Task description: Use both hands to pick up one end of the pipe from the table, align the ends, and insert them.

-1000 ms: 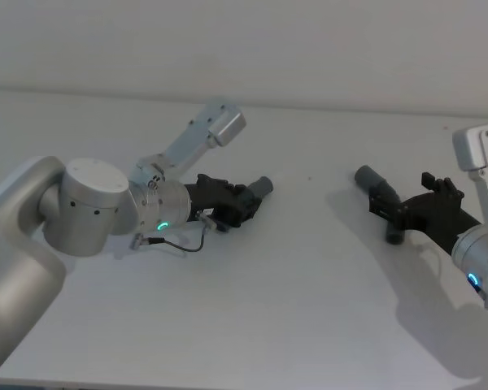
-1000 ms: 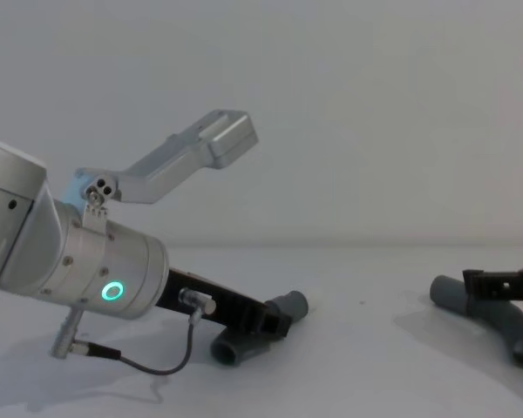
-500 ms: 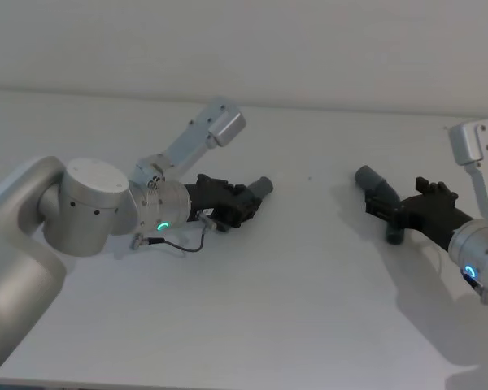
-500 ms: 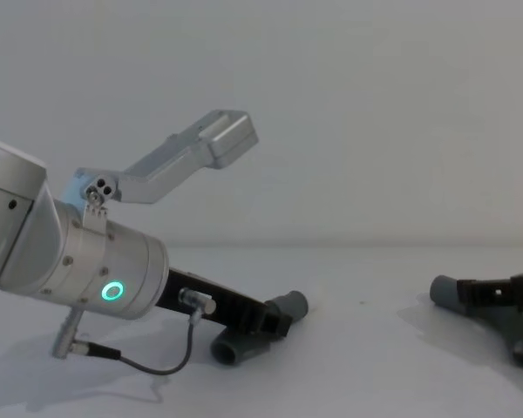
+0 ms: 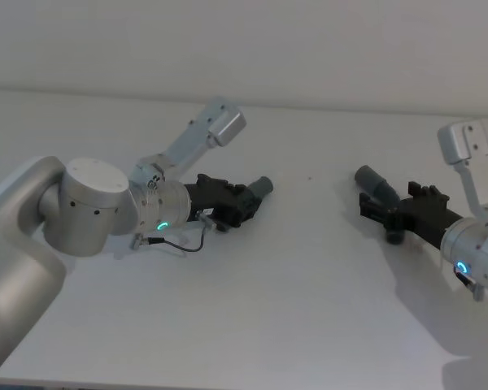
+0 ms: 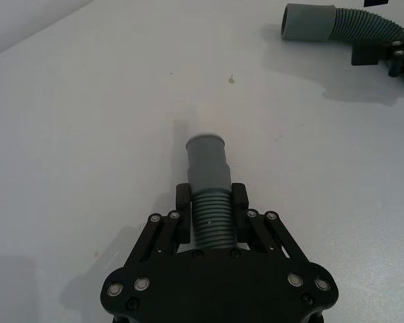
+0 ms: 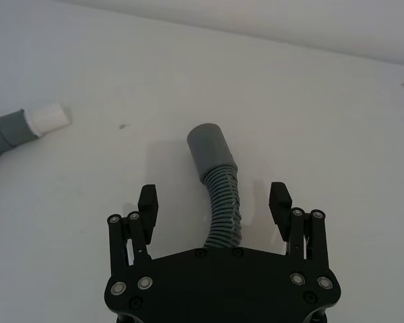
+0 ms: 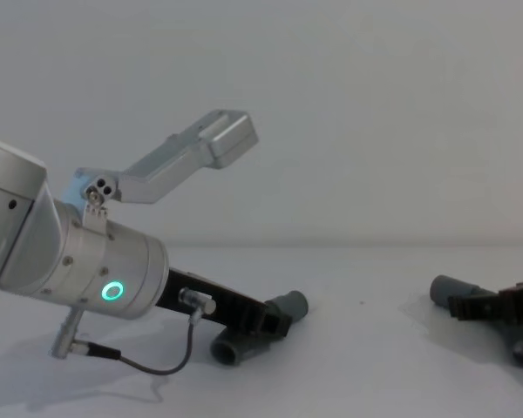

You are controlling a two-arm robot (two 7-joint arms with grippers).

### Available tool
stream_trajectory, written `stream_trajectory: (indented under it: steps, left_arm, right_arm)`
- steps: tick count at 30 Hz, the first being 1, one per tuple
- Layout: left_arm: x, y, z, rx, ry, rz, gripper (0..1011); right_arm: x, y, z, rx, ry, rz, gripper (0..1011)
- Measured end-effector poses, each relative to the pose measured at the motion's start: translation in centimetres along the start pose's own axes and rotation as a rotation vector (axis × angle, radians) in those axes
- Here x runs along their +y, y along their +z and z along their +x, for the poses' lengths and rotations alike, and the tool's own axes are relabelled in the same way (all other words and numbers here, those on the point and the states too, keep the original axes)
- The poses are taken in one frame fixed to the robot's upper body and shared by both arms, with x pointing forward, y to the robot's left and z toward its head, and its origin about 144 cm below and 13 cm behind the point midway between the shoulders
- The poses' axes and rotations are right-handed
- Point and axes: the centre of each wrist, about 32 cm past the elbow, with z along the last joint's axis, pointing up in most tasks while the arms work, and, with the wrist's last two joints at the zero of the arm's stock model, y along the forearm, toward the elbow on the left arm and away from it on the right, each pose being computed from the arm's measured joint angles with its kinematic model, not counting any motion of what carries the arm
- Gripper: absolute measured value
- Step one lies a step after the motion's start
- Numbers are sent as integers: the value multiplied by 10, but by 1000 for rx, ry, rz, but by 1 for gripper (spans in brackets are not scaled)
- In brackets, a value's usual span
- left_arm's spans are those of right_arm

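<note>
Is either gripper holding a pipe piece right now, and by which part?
The left gripper is shut on its pipe piece at the ribbed section behind the collar. The right gripper is open astride the other piece.

Wall (image 5: 309,49): pale grey, plain, matte; one, running across the background. Speck (image 5: 310,178): small, dark; one, lying in front of the wall's foot, well apart from it.

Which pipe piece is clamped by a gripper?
The corrugated dark grey plastic piece in the left gripper; the right gripper straddles the other piece, open.
</note>
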Motion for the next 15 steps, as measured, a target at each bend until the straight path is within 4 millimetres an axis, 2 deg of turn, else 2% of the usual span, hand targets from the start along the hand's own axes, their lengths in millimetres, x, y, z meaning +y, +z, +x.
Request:
stream_trajectory:
  steps: [15]
  left_arm:
    - [0, 0, 0, 0, 0, 0, 343]
  right_arm:
    - [10, 0, 2, 41, -15, -33, 1004]
